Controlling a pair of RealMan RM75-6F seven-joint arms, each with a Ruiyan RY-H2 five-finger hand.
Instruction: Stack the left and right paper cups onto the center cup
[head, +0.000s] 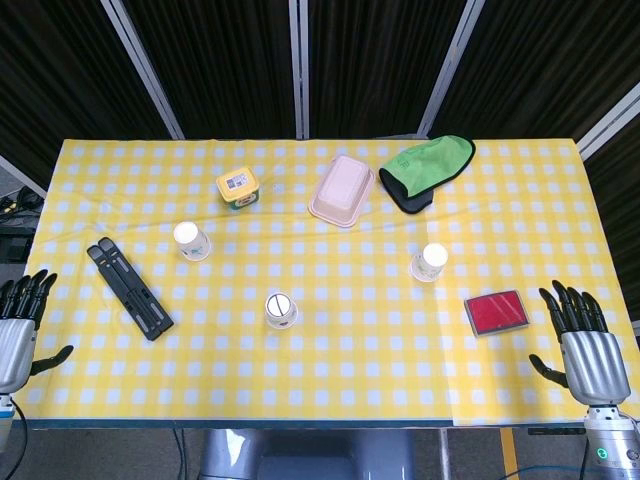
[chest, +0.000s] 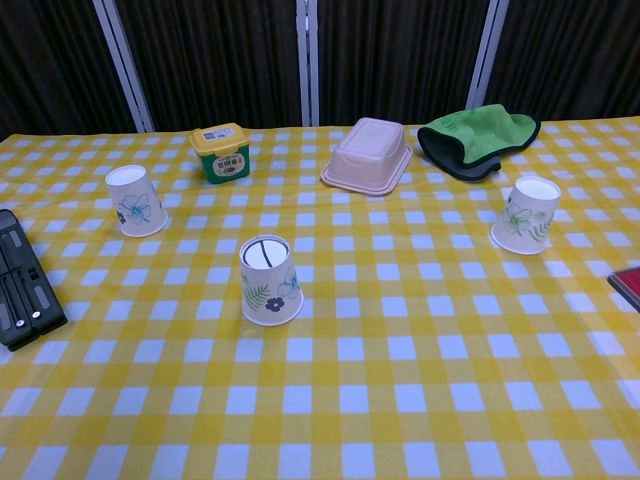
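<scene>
Yellow-and-white checked cloth is covering the worktop (head: 330, 390); nothing is stacked yet, both moves left. Left robot hand (head: 18, 318) and right robot hand (head: 585, 340) are idling at the near edge, fingers spread, holding nothing. Nearest, the upside-down floral white paper center cup (chest: 270, 281) is standing alone. Farther back, the matching inverted left paper cup (chest: 136, 201) and right paper cup (chest: 526, 216) are sitting well apart, each untouched.
</scene>
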